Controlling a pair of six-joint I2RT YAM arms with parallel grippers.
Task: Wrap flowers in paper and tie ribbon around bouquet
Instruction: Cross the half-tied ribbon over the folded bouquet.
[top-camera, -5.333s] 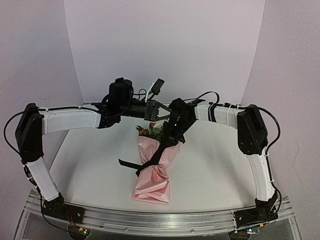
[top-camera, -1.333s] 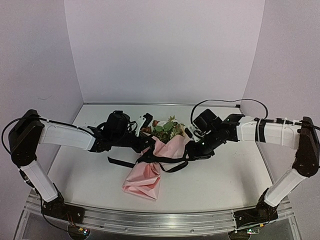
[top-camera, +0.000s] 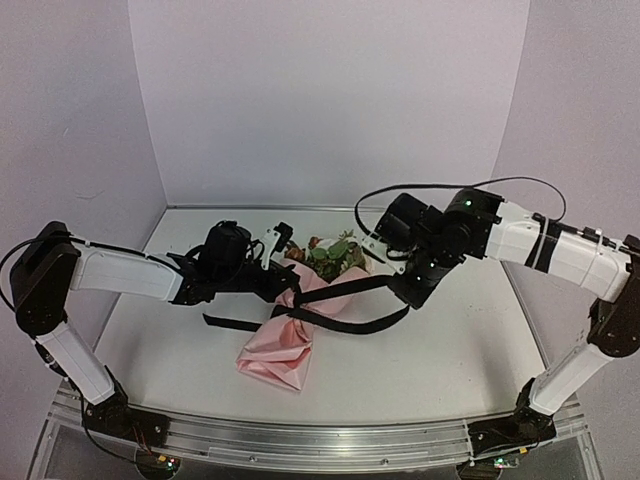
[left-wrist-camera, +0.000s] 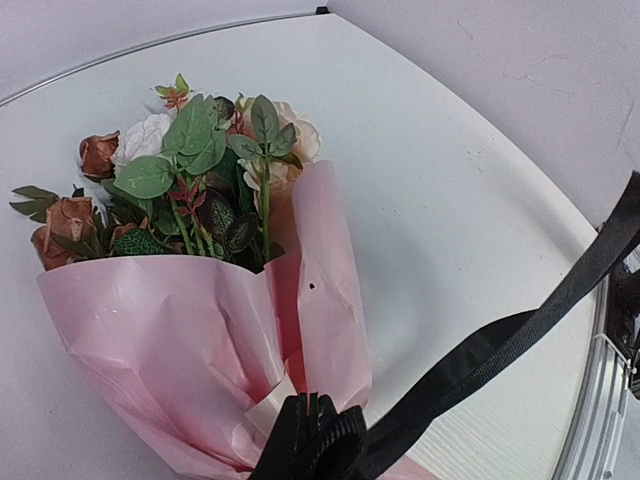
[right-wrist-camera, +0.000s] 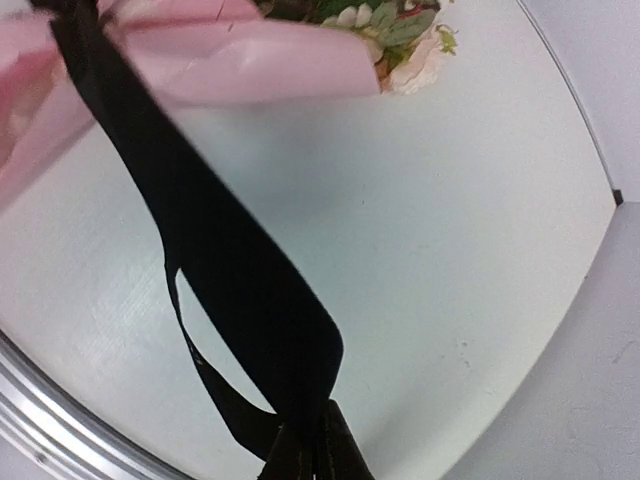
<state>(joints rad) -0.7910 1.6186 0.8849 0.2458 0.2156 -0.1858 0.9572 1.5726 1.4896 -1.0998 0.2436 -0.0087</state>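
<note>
Bouquet (top-camera: 290, 338) lies on white worktop (top-camera: 450, 350), flowers (top-camera: 330, 252) at its far end and pink paper (left-wrist-camera: 170, 330) flaring round them. Black ribbon (top-camera: 345, 289) cinches bouquet at its waist. Left gripper (top-camera: 283, 290) sits at that waist, jaws pressed together, pinching ribbon. Right gripper (top-camera: 408, 292) is right of bouquet, lifted off worktop, jaws pinching 1 ribbon strand drawn straight from the waist. A 2nd strand sags below it. 1 tail lies flat, left of bouquet.

Bright even light, soft shadows; near ribbon (right-wrist-camera: 230, 270) slightly blurred.
</note>
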